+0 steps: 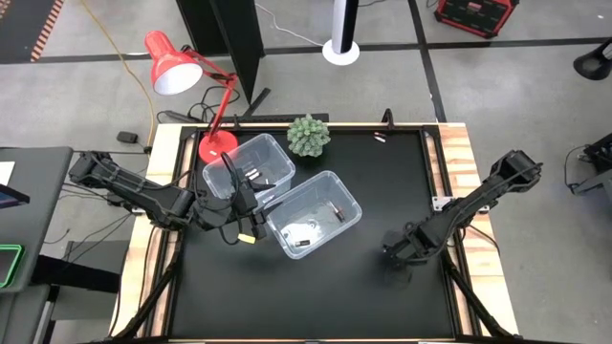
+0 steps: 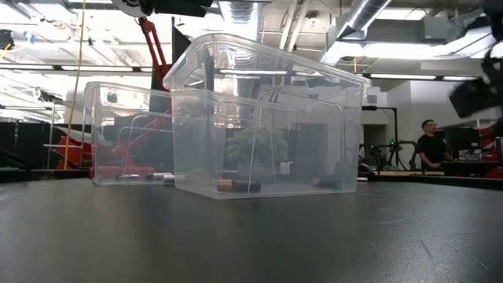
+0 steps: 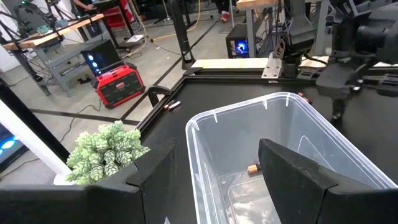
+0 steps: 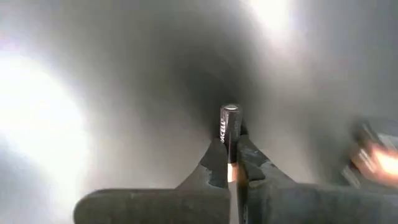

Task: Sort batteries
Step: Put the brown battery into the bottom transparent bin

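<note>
A black worktop [image 1: 316,296] seen from above carries two clear plastic bins near its middle, set corner to corner. The right gripper [image 4: 231,163] is low over the worktop near the right edge, its jaws closed on a dark battery [image 4: 230,134] with a copper end, held upright between the tips; the wrist camera shows the battery standing up out of the pinch against the dark surface. The left gripper [image 3: 214,171] hovers beside the bins on the left side of the worktop, jaws spread wide and holding nothing, looking down into the nearer bin [image 1: 314,213]. That bin holds a few batteries on its floor, one dark with a copper end [image 2: 238,186] visible through the clear wall. The farther bin [image 1: 249,166], toward the back-left corner, also holds several batteries [image 1: 255,176]. A small green plant [image 1: 309,135] stands at the back edge, and a red desk lamp [image 1: 174,65] leans over the back-left corner.
</note>
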You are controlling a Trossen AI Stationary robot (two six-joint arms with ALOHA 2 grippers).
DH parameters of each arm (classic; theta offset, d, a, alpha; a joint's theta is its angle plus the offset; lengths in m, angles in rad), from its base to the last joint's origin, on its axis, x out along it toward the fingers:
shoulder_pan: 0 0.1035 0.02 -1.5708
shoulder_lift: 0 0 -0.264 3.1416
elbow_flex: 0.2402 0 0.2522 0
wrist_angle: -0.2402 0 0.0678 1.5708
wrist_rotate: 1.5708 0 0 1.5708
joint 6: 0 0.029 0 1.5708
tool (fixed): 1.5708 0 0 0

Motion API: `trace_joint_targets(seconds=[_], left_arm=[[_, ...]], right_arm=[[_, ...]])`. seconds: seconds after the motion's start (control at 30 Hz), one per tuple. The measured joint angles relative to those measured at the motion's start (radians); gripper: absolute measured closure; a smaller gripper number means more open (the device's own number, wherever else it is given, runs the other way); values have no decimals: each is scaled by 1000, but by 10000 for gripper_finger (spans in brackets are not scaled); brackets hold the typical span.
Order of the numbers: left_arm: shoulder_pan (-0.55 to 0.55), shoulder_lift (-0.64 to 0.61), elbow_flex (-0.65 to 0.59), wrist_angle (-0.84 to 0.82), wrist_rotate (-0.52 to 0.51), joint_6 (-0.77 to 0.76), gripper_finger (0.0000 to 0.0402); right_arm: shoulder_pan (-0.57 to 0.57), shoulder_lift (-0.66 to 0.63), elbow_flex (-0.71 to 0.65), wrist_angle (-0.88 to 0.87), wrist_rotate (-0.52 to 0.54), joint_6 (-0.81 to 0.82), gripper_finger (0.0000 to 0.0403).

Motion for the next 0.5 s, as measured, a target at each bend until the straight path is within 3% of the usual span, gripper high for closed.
trace_joint_targets(seconds=[0.5], left_arm=[[0, 0, 0, 0, 0, 0, 182]], right_arm=[[-3, -2, 19, 82, 75, -87, 402]])
